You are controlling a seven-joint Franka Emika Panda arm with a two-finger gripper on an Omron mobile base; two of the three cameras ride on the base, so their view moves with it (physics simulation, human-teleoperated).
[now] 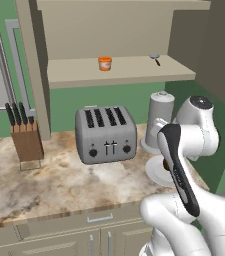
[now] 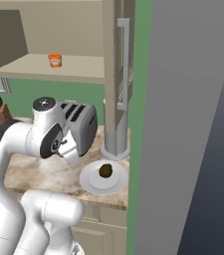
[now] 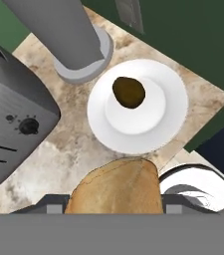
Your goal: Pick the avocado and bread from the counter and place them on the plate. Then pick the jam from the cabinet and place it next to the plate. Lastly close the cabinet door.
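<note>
Your gripper (image 3: 114, 211) is clamped on the bread (image 3: 116, 187), a tan-brown crusty chunk filling the gap between the fingertips in the hand view, just short of the plate (image 3: 170, 119). That view also gives you the dark olive avocado (image 3: 129, 92) lying slightly off-centre in the white dish; the right base view confirms it on the plate near the counter (image 2: 39, 172) edge. From the left base view you get what the hand camera misses: the orange jam (image 1: 104, 63) standing on the open cabinet (image 1: 124, 70) shelf, above the toaster (image 1: 105, 134).
</note>
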